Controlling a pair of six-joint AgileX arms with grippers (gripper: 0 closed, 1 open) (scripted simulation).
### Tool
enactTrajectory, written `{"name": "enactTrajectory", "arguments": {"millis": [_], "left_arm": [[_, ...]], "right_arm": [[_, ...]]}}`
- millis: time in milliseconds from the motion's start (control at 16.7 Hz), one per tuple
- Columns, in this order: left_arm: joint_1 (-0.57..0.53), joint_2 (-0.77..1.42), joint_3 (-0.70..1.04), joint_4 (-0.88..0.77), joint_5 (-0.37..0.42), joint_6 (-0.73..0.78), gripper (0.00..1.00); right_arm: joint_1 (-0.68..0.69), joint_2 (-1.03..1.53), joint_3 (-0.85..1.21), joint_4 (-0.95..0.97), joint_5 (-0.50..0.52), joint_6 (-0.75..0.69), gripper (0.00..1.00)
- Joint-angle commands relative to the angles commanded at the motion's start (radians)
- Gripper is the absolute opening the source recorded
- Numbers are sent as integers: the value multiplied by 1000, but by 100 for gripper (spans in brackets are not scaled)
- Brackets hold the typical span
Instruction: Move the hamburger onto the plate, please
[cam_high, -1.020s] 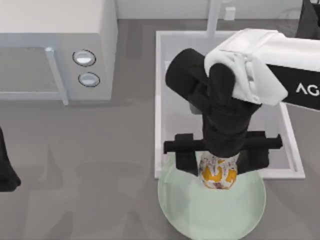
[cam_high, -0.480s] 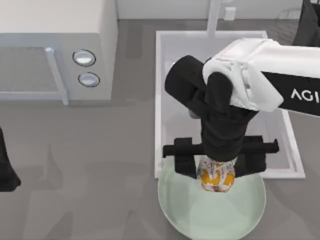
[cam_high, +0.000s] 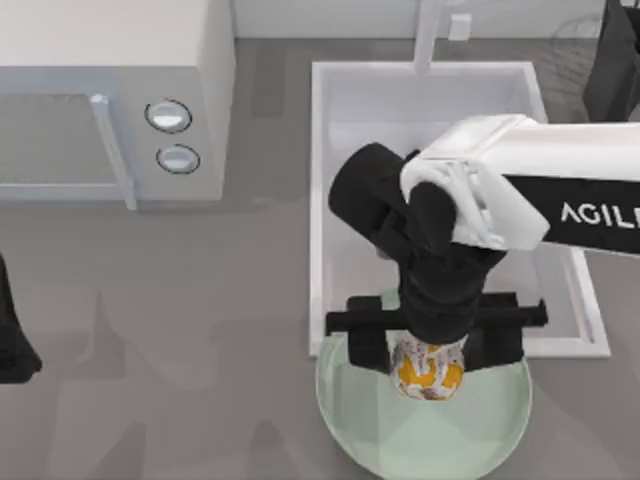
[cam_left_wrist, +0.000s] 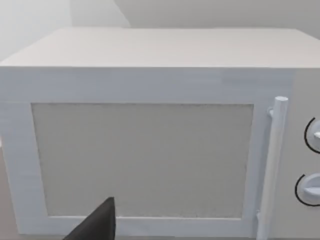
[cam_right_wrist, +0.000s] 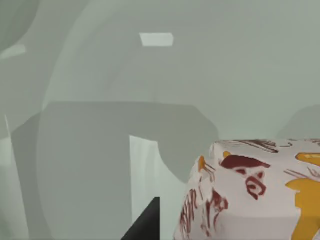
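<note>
Green plate (cam_high: 420, 440) x1, hamburger (cam_high: 428, 372) x1, prob. in right hand (cam_high: 430, 352)

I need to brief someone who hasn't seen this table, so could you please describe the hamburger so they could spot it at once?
Start at the white sink on the table's right side; at its near edge lies a round pale green plate. The hamburger sits over the plate's far part, under the right gripper. It is a small cream lump with orange and brown patches, the only patterned thing here.
</note>
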Motion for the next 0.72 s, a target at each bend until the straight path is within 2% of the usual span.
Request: {"name": "enactTrajectory", "arguments": {"millis": [120, 720], "left_arm": [[0, 0, 0, 0, 0, 0, 100], [0, 0, 0, 0, 0, 0, 100]], "right_arm": [[0, 0, 0, 0, 0, 0, 0], [0, 0, 0, 0, 0, 0, 75]]}}
